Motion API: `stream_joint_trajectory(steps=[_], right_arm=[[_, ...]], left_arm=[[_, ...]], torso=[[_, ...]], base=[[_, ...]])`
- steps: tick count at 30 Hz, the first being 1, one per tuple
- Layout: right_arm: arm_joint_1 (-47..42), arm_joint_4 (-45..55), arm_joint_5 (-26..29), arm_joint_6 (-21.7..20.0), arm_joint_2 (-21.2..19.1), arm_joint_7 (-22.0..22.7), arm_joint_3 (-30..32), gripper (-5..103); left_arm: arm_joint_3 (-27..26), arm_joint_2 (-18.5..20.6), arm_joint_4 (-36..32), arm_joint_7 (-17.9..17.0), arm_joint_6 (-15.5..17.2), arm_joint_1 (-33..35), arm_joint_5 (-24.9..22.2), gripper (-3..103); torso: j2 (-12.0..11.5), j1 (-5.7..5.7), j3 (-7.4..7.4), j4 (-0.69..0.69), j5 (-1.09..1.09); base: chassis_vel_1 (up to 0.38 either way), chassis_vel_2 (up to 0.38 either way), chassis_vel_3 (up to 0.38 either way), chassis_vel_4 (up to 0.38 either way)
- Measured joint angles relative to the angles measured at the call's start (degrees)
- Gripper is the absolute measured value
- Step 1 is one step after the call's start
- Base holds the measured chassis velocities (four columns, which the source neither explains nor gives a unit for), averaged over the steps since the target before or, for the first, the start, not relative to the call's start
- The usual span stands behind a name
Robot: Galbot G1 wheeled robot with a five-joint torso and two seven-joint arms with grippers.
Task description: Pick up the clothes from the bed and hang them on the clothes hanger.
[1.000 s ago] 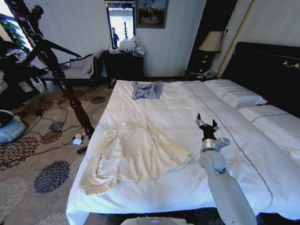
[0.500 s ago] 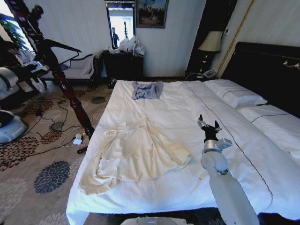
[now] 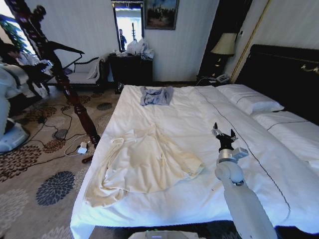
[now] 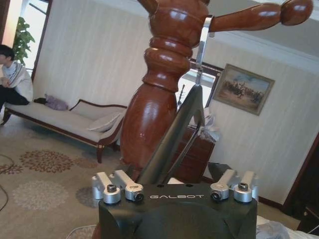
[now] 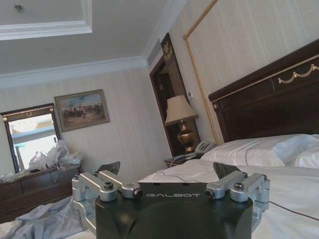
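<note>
Cream clothes (image 3: 144,167) are left lying on the bed (image 3: 199,114), ungrasped, while the right gripper (image 3: 224,134) is held spread and empty above the sheets and the clothes hanger (image 4: 174,137) is not yet pinched by the left gripper (image 4: 174,186).

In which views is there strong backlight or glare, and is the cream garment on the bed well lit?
Head view: the clothes on the bed are evenly lit; the mirror beyond glares white. Left wrist view: the window by the clothes hanger is blown out. Right wrist view: soft light, bright mirror.
</note>
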Motion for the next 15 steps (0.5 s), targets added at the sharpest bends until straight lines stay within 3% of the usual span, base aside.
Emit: stream_joint_trajectory(steps=[2, 6, 8, 12, 14, 15], right_arm=[[0.0, 0.0, 0.0, 0.0, 0.0, 0.1, 0.0, 100], [-0.1, -0.1, 0.0, 0.0, -0.1, 0.3, 0.1, 100], [-0.1, -0.1, 0.0, 0.0, -0.2, 0.3, 0.1, 100], [0.0, 0.0, 0.0, 0.0, -0.2, 0.5, 0.1, 100], [-0.1, 0.0, 0.0, 0.0, -0.2, 0.6, 0.1, 100], [-0.1, 0.0, 0.0, 0.0, -0.2, 0.7, 0.1, 100]], left_arm=[[0.1, 0.0, 0.0, -0.5, 0.3, -0.1, -0.2, 78], [0.1, 0.2, -0.1, -1.7, 1.5, -0.1, -0.8, 56], [0.1, 0.3, -0.1, -1.8, 1.5, -0.1, -0.9, 56], [0.1, 0.7, -0.6, -1.7, 1.6, 0.2, -1.3, 35], [0.1, 0.7, -0.7, -1.5, 1.6, 0.2, -1.4, 35], [0.1, 0.8, -0.8, -1.4, 1.6, 0.2, -1.4, 30]], torso=[[0.0, 0.00, 0.00, 0.00, 0.00], [0.0, 0.00, 0.00, 0.00, 0.00], [0.0, 0.00, 0.00, 0.00, 0.00], [0.0, 0.00, 0.00, 0.00, 0.00], [0.0, 0.00, 0.00, -0.01, 0.00], [0.0, 0.00, 0.00, -0.01, 0.00]], base=[[0.000, 0.000, 0.000, 0.000], [0.000, 0.000, 0.000, 0.000], [0.000, 0.000, 0.000, 0.000], [0.000, 0.000, 0.000, 0.000], [0.000, 0.000, 0.000, 0.000], [0.000, 0.000, 0.000, 0.000]])
